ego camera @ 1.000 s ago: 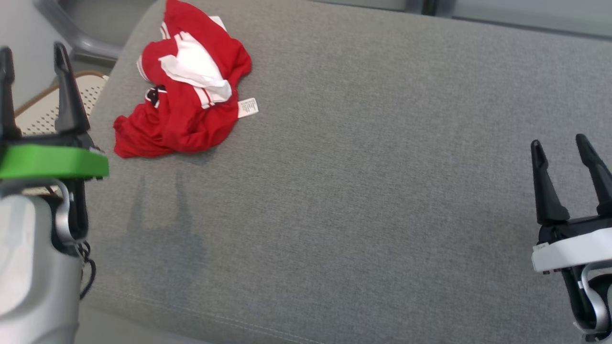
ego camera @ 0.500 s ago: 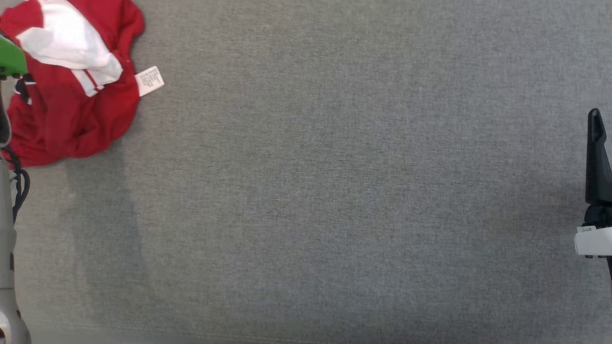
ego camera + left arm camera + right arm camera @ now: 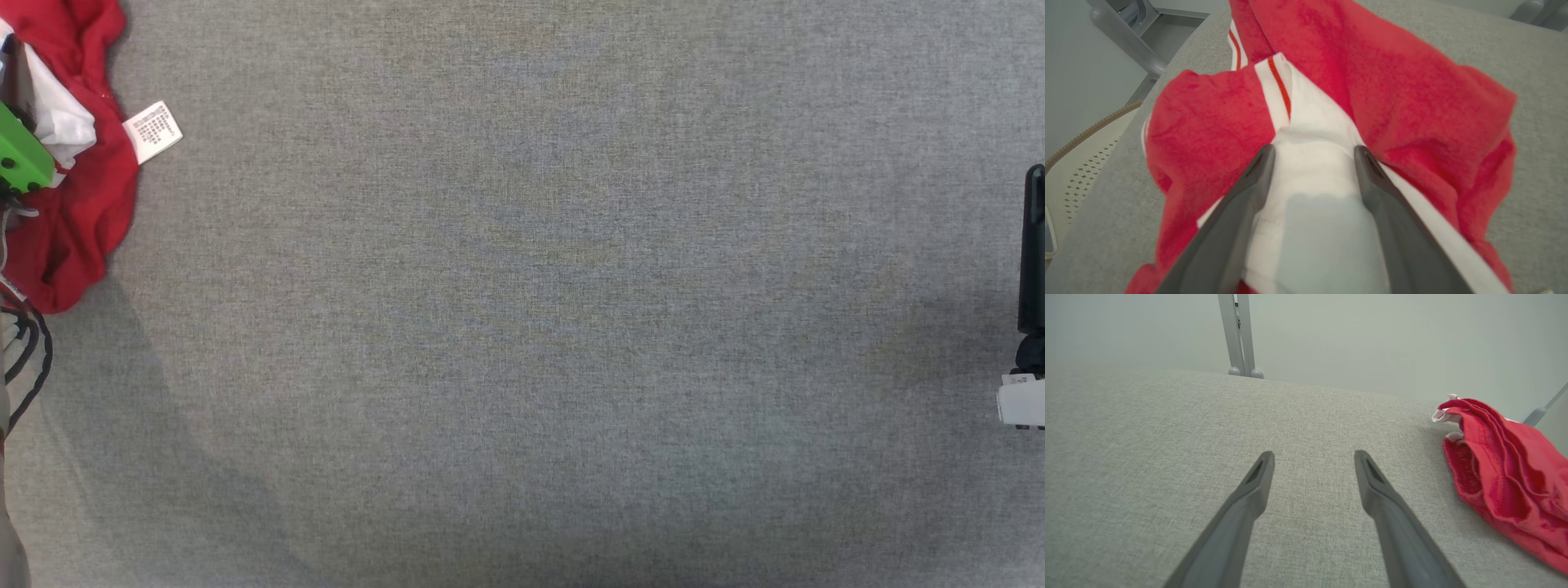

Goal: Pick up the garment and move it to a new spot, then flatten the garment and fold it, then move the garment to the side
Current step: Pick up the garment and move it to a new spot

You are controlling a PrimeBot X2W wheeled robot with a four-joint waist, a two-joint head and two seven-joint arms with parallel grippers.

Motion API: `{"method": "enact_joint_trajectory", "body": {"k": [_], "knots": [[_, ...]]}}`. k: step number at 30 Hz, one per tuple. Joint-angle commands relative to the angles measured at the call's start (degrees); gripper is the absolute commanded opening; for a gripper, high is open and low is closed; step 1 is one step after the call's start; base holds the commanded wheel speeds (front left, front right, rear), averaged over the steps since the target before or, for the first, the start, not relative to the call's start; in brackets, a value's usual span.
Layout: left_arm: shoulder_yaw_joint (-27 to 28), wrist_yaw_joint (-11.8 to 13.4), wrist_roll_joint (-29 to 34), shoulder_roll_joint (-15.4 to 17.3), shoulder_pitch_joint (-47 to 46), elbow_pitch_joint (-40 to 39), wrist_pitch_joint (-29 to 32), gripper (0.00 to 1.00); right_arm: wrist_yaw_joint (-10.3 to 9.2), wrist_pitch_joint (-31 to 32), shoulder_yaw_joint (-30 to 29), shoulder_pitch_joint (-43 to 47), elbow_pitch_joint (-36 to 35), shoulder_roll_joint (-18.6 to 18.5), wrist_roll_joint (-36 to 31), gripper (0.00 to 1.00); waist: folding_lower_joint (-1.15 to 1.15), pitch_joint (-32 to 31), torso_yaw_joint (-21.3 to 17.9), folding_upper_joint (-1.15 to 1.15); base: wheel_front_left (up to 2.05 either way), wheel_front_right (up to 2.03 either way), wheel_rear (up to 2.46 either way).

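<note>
A white care label point(image 3: 153, 131) sticks out from the crumpled red-and-white cloth garment point(image 3: 1412, 102); its print is too small to read. The garment lies near the left edge of the grey woven upholstered cushion point(image 3: 522, 327), with wide bare weave to its right. The left claw point(image 3: 1312, 153) is spread, released, over the garment's white panel. The right claw point(image 3: 1312, 457) is also released, above bare cushion.
</note>
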Motion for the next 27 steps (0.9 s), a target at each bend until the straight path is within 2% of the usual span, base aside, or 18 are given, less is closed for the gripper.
{"method": "enact_joint_trajectory", "body": {"k": [1, 2, 3, 8, 13, 18, 22, 27], "knots": [[-0.12, -0.31, -0.87, 0.15, -0.24, 1.16, 0.64, 0.99, -0.08, 0.1, 0.04, -0.81, -0.33, -0.11, -0.27, 1.0, -0.01, -0.19, 0.0, 0.0, 0.0, 0.0, 0.0], [-0.39, -0.47, -0.82, 0.21, -0.48, 1.86, 0.94, 0.19, -0.08, 0.16, 0.18, -0.89, -0.3, -0.03, -0.34, 1.0, -0.01, -0.36, -0.05, 0.0, 0.0, 0.0, 0.0], [-0.61, -0.55, -0.88, 0.17, -0.63, 2.27, 0.92, 0.0, -0.08, 0.2, 0.28, -0.91, -0.23, 0.05, -0.39, 1.0, -0.01, -0.53, -0.08, 0.0, 0.0, 0.0, 0.0], [-0.47, -0.49, -1.36, 0.39, -1.43, 4.07, -1.91, 0.0, -0.08, -0.3, 0.92, -0.71, 0.99, 0.63, -0.21, 1.0, -0.01, -2.5, -0.37, 0.0, 0.0, 0.0, 0.0], [-0.97, -0.56, 0.15, 1.91, -2.75, 3.04, -9.27, 0.0, -0.08, -1.5, 2.02, -0.87, 2.98, 1.56, 0.12, 1.0, -0.01, -6.1, -0.85, 0.0, 0.0, 0.0, 0.0], [-2.13, -0.75, 1.34, 2.58, -4.42, 0.76, -13.69, 0.0, -0.08, -2.94, 3.26, -0.64, 5.9, 2.87, 0.59, 1.0, -0.01, -10.61, -1.92, 0.0, 0.0, 0.0, 0.0], [-3.3, -0.76, 2.39, 2.29, -6.59, -2.95, -14.86, 0.0, -0.08, -4.24, 4.26, 0.18, 8.47, 4.2, 0.76, 1.0, -0.01, -14.28, -3.18, 0.0, 0.0, 0.0, 0.0], [-5.81, -0.79, 3.97, 1.12, -10.45, -10.22, -13.32, 0.0, -0.08, -5.8, 4.97, 0.93, 11.3, 5.61, 1.13, 1.0, -0.01, -18.01, -5.85, 0.0, 0.0, 0.0, 0.0]]}}
